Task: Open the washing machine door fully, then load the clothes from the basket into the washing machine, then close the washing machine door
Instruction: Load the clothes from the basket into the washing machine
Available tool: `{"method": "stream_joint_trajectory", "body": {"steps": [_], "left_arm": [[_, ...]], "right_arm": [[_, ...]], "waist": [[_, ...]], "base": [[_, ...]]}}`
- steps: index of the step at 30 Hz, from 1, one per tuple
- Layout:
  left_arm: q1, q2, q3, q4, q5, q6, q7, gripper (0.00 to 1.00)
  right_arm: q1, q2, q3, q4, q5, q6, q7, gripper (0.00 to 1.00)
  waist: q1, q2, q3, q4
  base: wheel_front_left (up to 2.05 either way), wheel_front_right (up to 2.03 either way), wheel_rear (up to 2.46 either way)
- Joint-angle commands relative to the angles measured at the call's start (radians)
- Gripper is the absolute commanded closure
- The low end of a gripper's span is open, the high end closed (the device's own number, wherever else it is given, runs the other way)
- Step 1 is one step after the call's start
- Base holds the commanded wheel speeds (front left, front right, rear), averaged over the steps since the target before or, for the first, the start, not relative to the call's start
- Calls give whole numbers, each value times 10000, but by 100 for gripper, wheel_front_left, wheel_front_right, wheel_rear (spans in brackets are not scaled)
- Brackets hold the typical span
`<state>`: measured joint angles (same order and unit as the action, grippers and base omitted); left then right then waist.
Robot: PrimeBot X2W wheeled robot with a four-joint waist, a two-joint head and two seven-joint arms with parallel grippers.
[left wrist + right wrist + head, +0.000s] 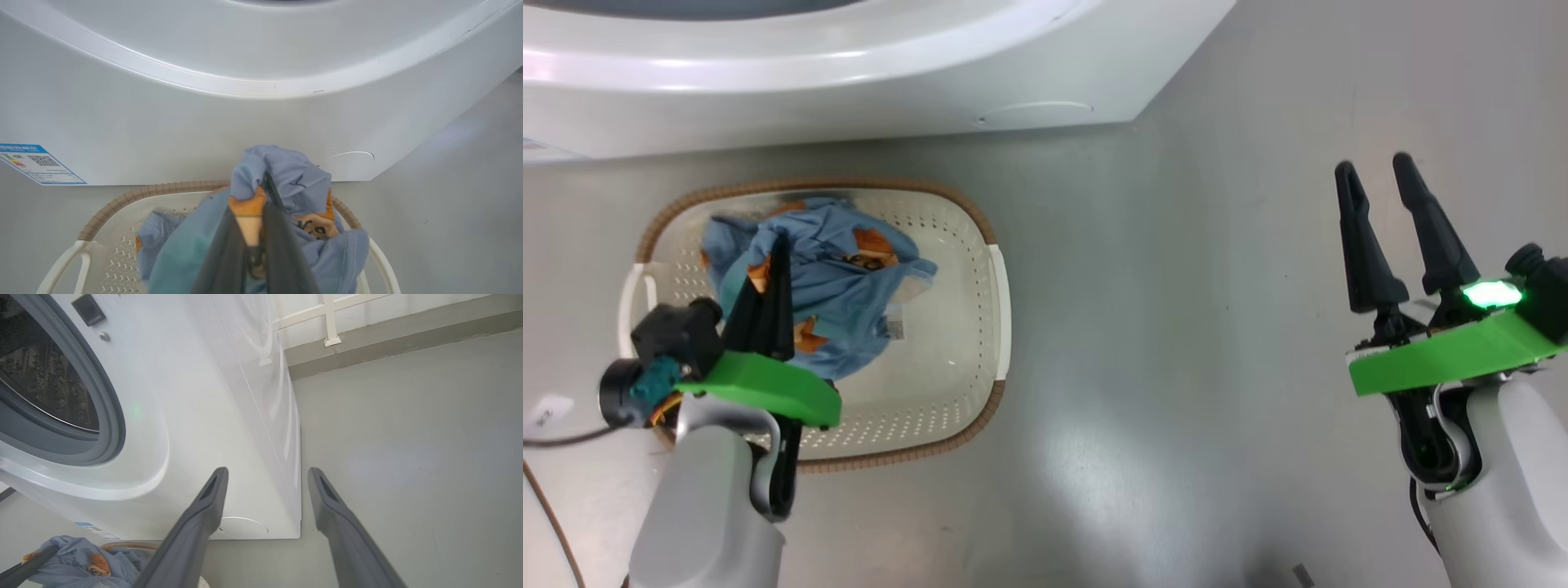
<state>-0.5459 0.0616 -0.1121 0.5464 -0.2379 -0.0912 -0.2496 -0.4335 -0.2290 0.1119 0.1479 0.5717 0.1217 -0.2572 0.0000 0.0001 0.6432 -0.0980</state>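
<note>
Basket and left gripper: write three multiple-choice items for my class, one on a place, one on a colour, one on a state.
1. Where is the basket?
A. On the floor before the washing machine
B. On top of the machine
C. On a table

2. What colour are the clothes mostly?
A. Red
B. Light blue
C. Black

3. How is the left gripper?
A. Open, empty
B. Shut on the clothes
C. Shut on the basket's rim

Key: 1 A, the head view shows it on the floor below the machine's front. 2 B, blue cloth with orange prints. 3 B, its fingers pinch the cloth in the left wrist view.
</note>
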Motion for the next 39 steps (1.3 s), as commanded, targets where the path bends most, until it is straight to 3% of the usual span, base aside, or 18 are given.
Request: {"method": "stream_joint_trajectory", "body": {"steps": [1, 14, 28, 39], "left_arm": [[421, 191, 252, -433, 79, 78, -121, 100], [1828, -44, 145, -2973, 149, 176, -122, 100], [2905, -93, -27, -3962, -22, 325, -122, 100], [3336, -92, -128, -5014, -70, 498, -122, 100]], "right_arm": [[431, -138, 155, -154, 3, 90, -46, 0], [781, -344, 312, 68, -31, 90, -46, 0], [1442, -320, 408, 443, -77, 90, -46, 0], [1662, -247, 334, 453, -87, 90, -46, 0]], "waist": [[0, -1, -168, 88], [0, -1, -1141, 354], [0, -1, -2766, 386], [0, -1, -3062, 393]], "base": [[0, 0, 0], [0, 0, 0], [0, 0, 0], [0, 0, 0]]}}
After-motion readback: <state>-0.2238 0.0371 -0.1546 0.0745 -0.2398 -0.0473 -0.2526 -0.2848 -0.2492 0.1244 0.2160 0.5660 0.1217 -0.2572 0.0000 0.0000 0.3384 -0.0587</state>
